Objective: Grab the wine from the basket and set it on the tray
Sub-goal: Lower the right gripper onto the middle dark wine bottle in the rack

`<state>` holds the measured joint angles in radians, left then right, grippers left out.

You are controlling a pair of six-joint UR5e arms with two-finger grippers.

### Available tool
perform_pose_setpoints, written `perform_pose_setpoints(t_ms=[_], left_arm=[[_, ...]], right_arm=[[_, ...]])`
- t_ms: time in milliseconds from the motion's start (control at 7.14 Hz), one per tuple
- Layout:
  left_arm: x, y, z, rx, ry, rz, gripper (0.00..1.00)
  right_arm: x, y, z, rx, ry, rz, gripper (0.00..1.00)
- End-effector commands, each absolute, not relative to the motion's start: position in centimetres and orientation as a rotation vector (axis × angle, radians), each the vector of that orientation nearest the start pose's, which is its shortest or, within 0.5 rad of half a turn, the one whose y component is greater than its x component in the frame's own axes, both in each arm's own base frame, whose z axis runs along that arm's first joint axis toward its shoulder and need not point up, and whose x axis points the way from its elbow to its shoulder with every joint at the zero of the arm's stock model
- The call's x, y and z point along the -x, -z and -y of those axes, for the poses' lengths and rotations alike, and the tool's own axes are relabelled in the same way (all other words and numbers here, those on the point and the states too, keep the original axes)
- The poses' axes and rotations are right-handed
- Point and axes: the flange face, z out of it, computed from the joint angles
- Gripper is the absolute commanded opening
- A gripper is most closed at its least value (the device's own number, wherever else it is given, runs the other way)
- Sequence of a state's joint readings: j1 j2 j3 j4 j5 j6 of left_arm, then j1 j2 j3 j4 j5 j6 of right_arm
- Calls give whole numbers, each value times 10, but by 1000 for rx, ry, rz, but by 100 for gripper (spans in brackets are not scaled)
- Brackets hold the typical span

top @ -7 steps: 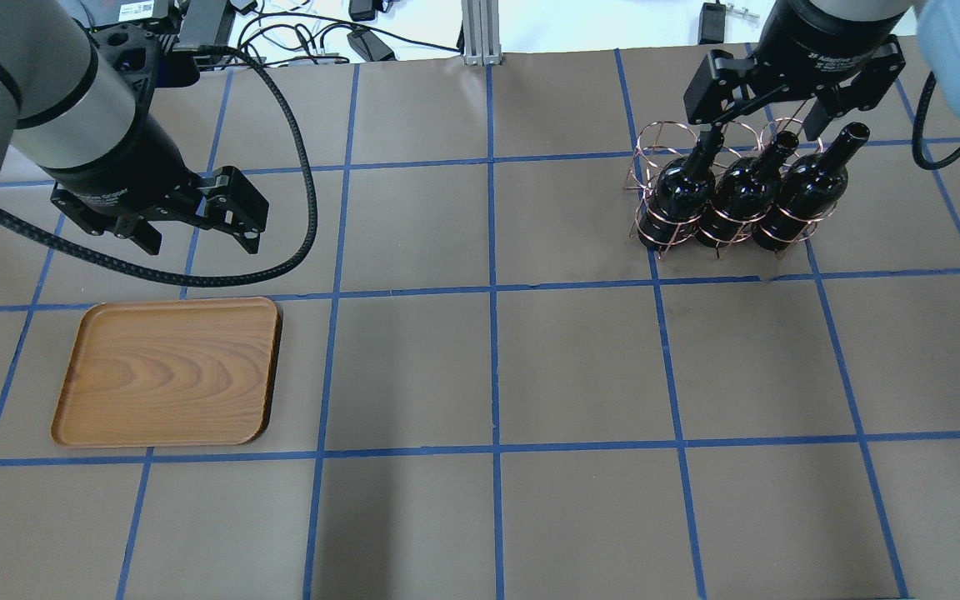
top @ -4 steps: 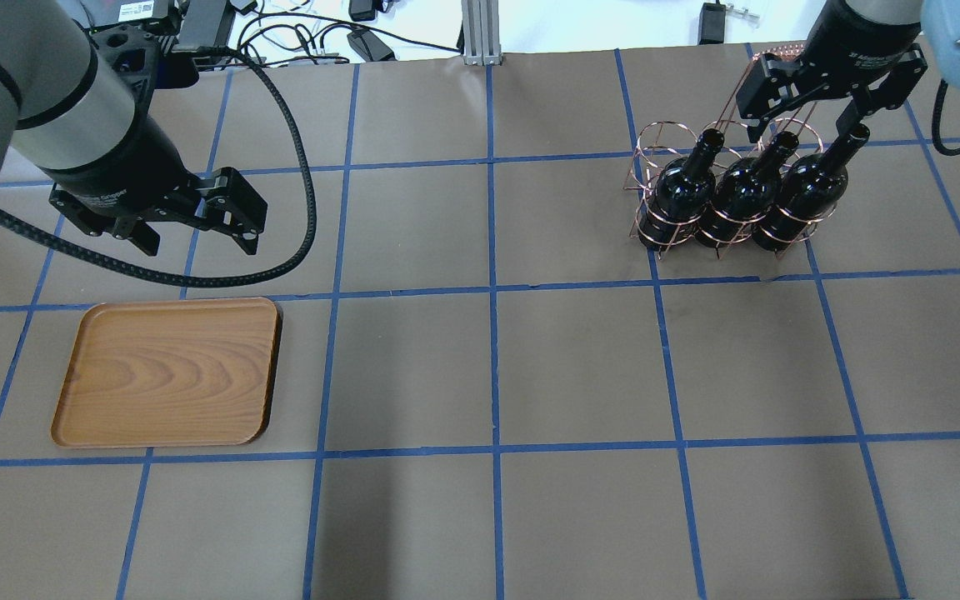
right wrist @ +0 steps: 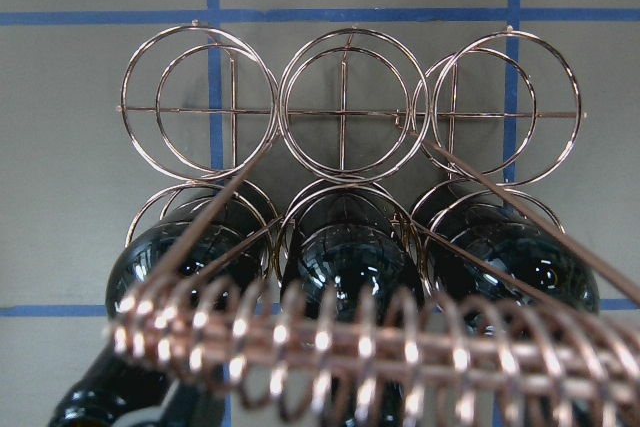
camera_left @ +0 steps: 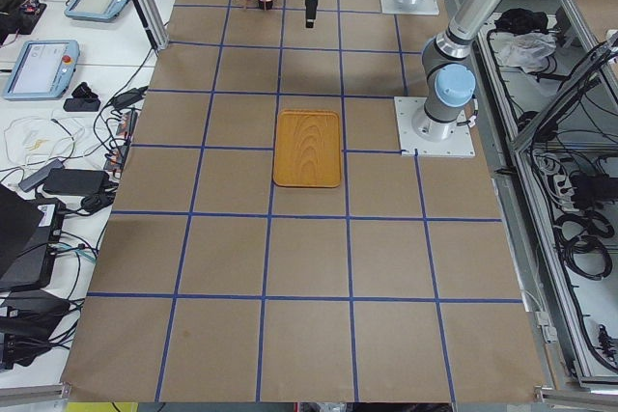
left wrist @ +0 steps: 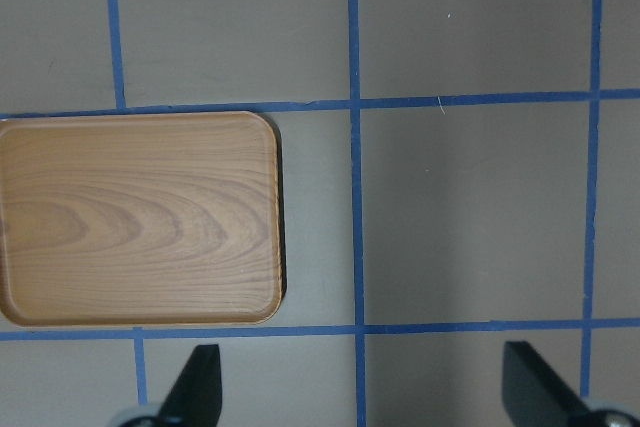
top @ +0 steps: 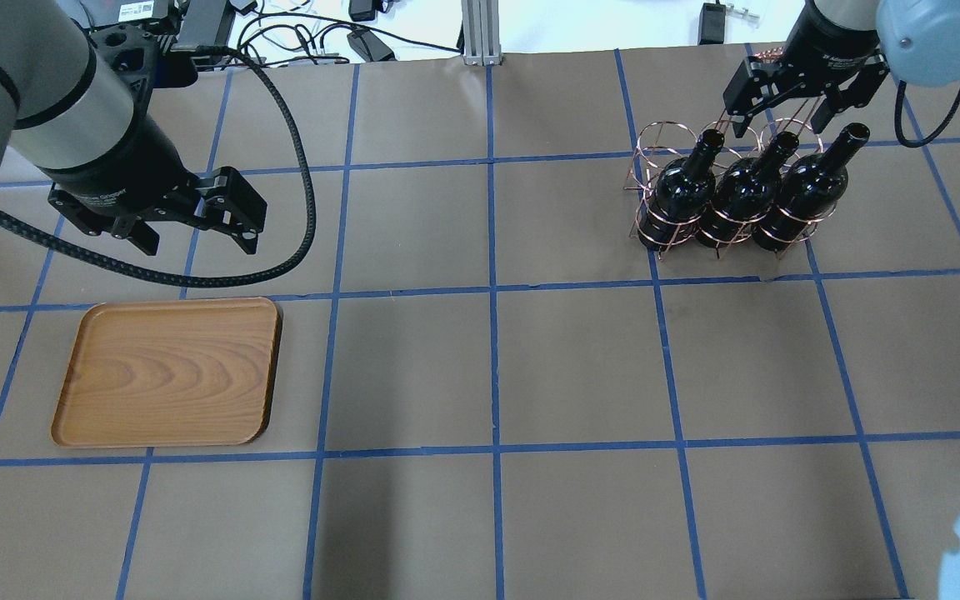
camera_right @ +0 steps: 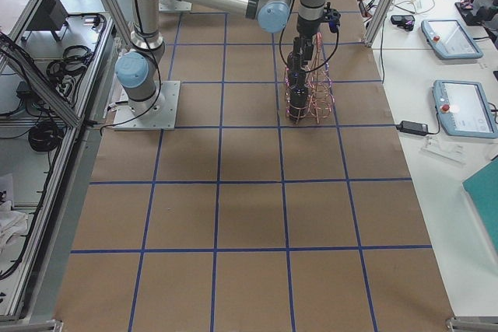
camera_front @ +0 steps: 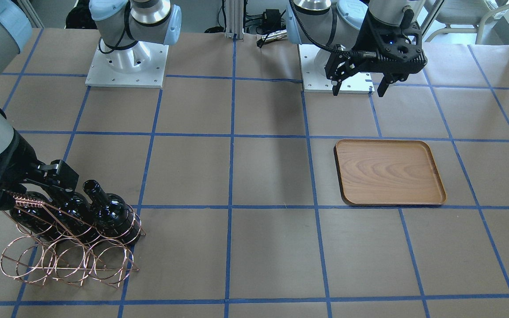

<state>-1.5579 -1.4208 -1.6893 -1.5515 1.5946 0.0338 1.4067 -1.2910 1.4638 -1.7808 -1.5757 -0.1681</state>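
Here, both grippers are spread wide and all three bottles are seated in the basket.

In the overhead view, the left gripper (top: pixel 197 239) is seen above the brown table (top: pixel 580 367) just beyond the wooden tray (top: pixel 167 372), its fingers far apart and nothing gripped. Well to the right, three dark wine bottles (top: pixel 745 193) are stood in the copper wire basket (camera_front: pixel 73 267), in the row of rings nearer the robot. The right gripper (top: pixel 777 127) is down by the basket's handle, fingers parted wide. The coiled handle bar (right wrist: pixel 380 347) is shown close under its wrist camera. Contact cannot be told.
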Motion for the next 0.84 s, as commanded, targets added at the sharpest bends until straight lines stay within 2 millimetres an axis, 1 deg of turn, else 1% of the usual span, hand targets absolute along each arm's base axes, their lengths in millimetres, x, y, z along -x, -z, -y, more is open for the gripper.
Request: perform_pose_setpoints(t_ms=[0, 140, 280, 420, 560, 700], left_arm=[[126, -501, 435, -33, 78, -3116, 100], [126, -501, 434, -32, 78, -3115, 100], [126, -501, 434, -33, 76, -3115, 100], [125, -501, 434, -33, 76, -3115, 100], [124, -501, 434, -30, 75, -3115, 100], [125, -500, 434, -32, 71, -3113, 100]], right_arm=[[-30, -395, 622, 2, 3, -3167, 90], [-30, -389, 618, 10, -64, -3162, 77], [-29, -386, 619, 25, -85, -3165, 57], [-29, -385, 618, 33, -100, -3163, 40], [-30, -384, 615, 36, -138, -3157, 31], [-30, -388, 615, 36, -129, -3159, 22]])
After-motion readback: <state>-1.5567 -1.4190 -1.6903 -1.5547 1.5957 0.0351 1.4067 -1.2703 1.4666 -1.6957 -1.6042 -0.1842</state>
